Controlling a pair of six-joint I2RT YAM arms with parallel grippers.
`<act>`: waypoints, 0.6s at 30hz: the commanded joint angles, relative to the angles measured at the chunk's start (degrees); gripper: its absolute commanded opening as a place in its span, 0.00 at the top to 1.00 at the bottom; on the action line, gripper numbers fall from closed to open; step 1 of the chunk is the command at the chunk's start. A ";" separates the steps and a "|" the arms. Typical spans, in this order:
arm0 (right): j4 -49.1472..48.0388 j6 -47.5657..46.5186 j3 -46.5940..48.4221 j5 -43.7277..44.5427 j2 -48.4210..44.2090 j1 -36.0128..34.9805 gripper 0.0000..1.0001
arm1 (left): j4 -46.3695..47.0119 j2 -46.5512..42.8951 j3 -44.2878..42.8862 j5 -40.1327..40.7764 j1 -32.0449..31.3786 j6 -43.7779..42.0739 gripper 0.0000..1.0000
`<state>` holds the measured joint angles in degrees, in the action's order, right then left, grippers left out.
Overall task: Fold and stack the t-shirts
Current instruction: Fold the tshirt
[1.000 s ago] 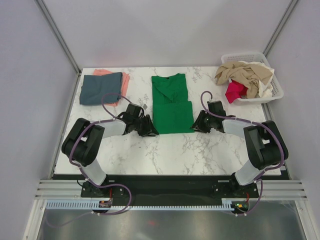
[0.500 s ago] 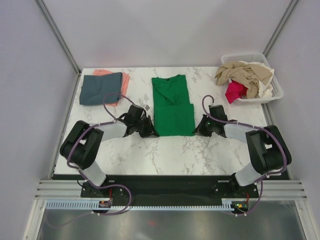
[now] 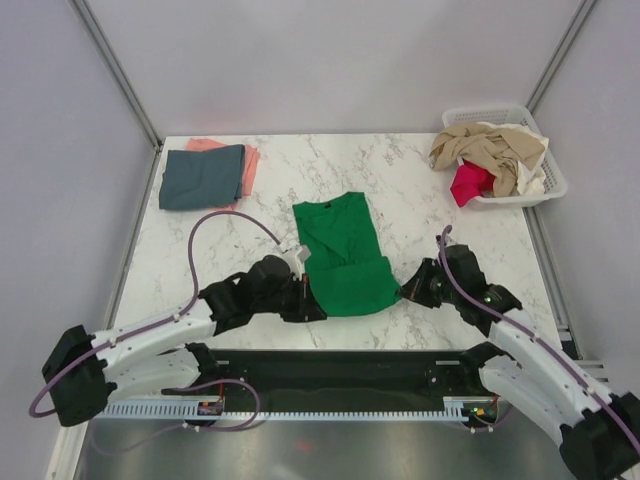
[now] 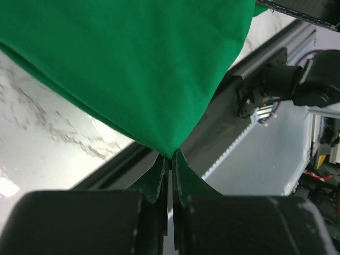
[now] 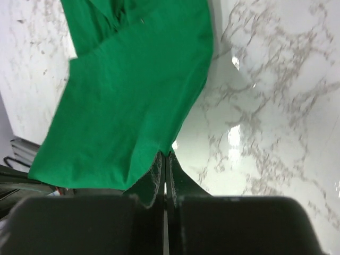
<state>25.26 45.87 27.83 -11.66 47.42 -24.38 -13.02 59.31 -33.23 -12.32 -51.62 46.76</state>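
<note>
The bright green t-shirt (image 3: 343, 255) lies partly folded near the table's front edge, collar end pointing away. My left gripper (image 3: 308, 302) is shut on its near left corner (image 4: 169, 151). At the near right corner (image 5: 166, 151) my right gripper (image 3: 405, 290) is pinched shut on the cloth. Both held corners sit a little off the marble. A slate blue-grey t-shirt (image 3: 202, 176) lies folded on top of a salmon pink one (image 3: 250, 165) at the back left. Beige (image 3: 490, 148) and magenta-red (image 3: 470, 182) t-shirts are heaped in the basket.
The white slatted basket (image 3: 548, 186) stands at the back right corner. The black front rail (image 3: 340, 368) runs just below the shirt's near edge. Bare marble (image 3: 400, 175) shows between the green shirt and the basket.
Both grippers shut on the green shirt's near corners and pulled it toward the front edge; both arms rose and drew back with it.
</note>
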 commanded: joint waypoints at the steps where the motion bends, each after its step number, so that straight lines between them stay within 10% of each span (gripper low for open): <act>1: 11.20 5.28 1.25 3.84 -8.47 -2.68 1.00 | -6.31 -6.47 0.45 5.46 -3.84 7.72 0.98; 18: 15.61 -4.46 31.13 13.77 17.94 -2.69 1.00 | -22.23 -1.92 -18.97 9.87 6.60 -1.76 0.98</act>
<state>41.80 44.84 53.76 -2.39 60.03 -27.27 -33.12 55.90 -50.24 -1.78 -49.60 49.21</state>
